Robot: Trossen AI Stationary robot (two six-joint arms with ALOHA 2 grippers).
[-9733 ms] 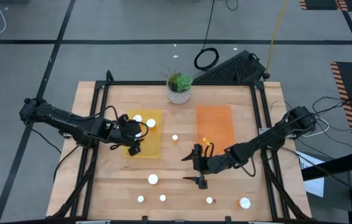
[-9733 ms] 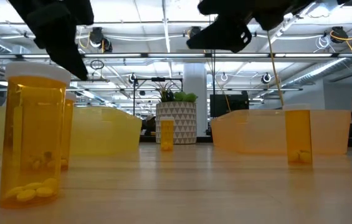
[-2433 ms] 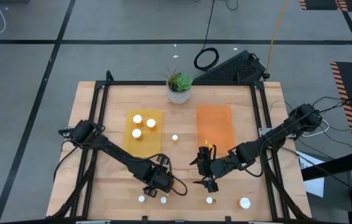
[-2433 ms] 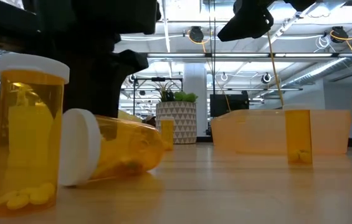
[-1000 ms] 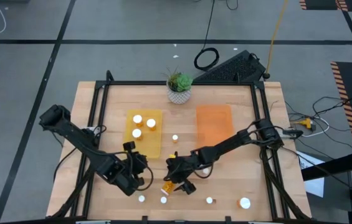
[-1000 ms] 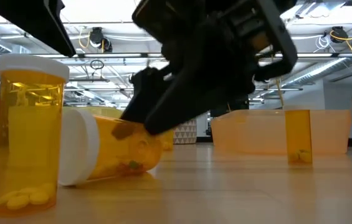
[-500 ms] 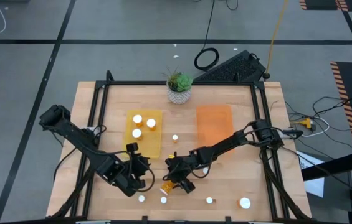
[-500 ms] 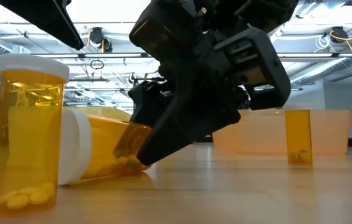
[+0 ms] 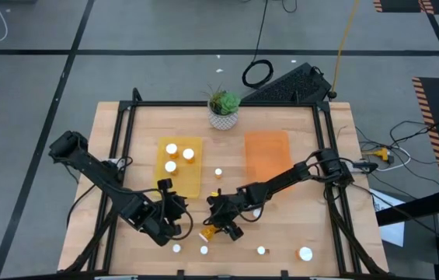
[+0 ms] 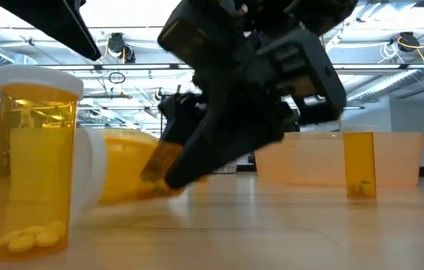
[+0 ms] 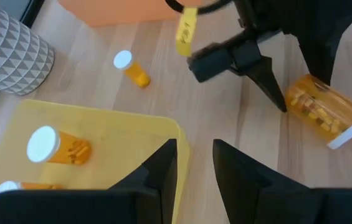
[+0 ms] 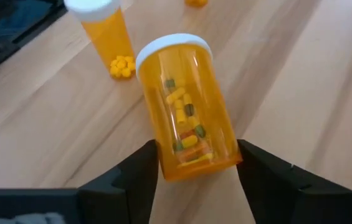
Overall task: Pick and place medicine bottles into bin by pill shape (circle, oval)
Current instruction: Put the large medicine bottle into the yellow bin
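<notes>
**Right gripper closes on the toppled bottle**

High view: the right gripper (image 9: 217,225) now sits low at the table's front centre, its tips at a fallen medicine bottle (image 9: 210,232) that lay untouched on the wood a couple of seconds ago, when this arm hovered farther to the right. The left gripper (image 9: 174,219) waits just beside it, having drawn back from that spot. Three capped bottles already sit in the yellow tray (image 9: 194,183); the orange tray (image 9: 266,155) looks empty. Loose bottles remain near the front edge, including one large cap (image 9: 305,253).

Low view: the dark right gripper (image 10: 168,178) presses against the lying bottle (image 10: 125,176), whose cap end has lifted and blurred compared with half a second ago, so it appears to be moving. An upright bottle (image 10: 33,157) stands in the foreground.

Left wrist view: the left gripper (image 11: 194,163) holds nothing, its fingers parted. Beyond it lies the bottle (image 11: 322,112) with the other arm's fingertip at its base.

Right wrist view: the bottle (image 12: 188,112) lies between the fingers (image 12: 139,167) of the right gripper (image 12: 195,167), its pills looking elongated. The jaws are now clamped on it.

My judgement: a grasp has formed, and the orange tray is the likely destination.
</notes>
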